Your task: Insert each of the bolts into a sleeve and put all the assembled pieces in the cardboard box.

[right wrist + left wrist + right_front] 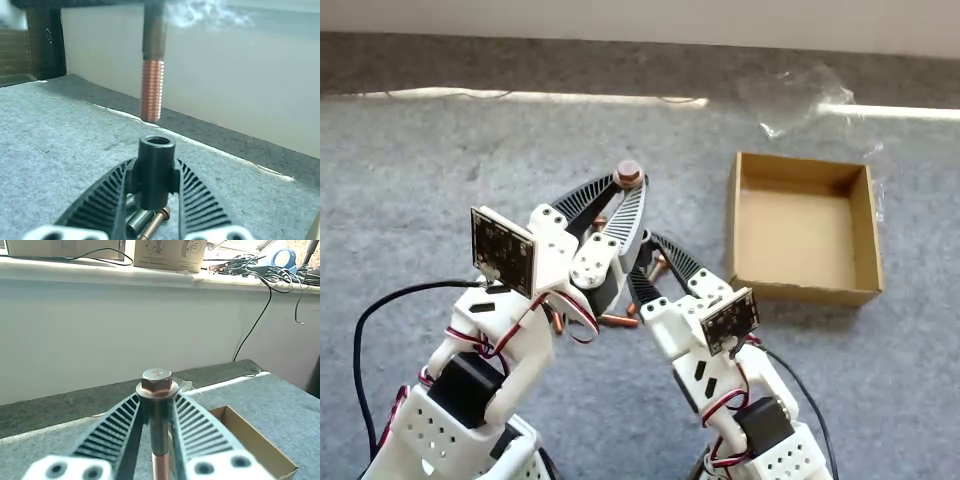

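Nearest the high camera stand the left arm (pixel 490 370) and right arm (pixel 720 380); beyond them, the cardboard box (pixel 798 291) holds nothing.

Left wrist view: the left gripper (pixel 156 400) is clamped on a bolt (pixel 156 380), head up.

Right wrist view: the right gripper (pixel 156 175) clasps a sleeve (pixel 156 150) upright, just below the bolt's threaded tip and not touching it. Spare parts (pixel 145 223), apparently sleeves and bolts, lie on the table (pixel 60 135). Nothing is assembled yet.

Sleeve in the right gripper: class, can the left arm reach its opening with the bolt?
Probably yes: the bolt hangs above the sleeve, its mouth open upward, nothing between them.
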Robot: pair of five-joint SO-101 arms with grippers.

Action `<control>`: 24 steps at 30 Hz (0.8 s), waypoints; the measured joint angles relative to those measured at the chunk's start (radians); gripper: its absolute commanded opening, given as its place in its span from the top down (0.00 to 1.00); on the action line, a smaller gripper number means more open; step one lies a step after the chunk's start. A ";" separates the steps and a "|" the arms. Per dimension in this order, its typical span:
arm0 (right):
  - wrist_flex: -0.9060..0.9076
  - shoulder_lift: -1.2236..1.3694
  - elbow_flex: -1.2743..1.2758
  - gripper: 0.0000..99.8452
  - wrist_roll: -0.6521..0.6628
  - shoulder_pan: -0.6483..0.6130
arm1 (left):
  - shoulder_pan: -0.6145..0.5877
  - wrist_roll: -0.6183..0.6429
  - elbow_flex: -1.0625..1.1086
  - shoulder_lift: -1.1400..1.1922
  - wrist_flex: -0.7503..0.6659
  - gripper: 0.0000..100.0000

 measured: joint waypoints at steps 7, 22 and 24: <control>0.000 0.000 0.000 1.00 0.000 0.000 | 0.000 0.000 0.037 -0.002 -0.025 0.99; 0.000 0.000 0.000 1.00 0.000 0.000 | 0.000 0.002 0.103 -0.002 -0.092 0.99; 0.000 0.000 0.000 1.00 0.000 0.000 | 0.005 0.002 0.132 -0.002 -0.094 0.99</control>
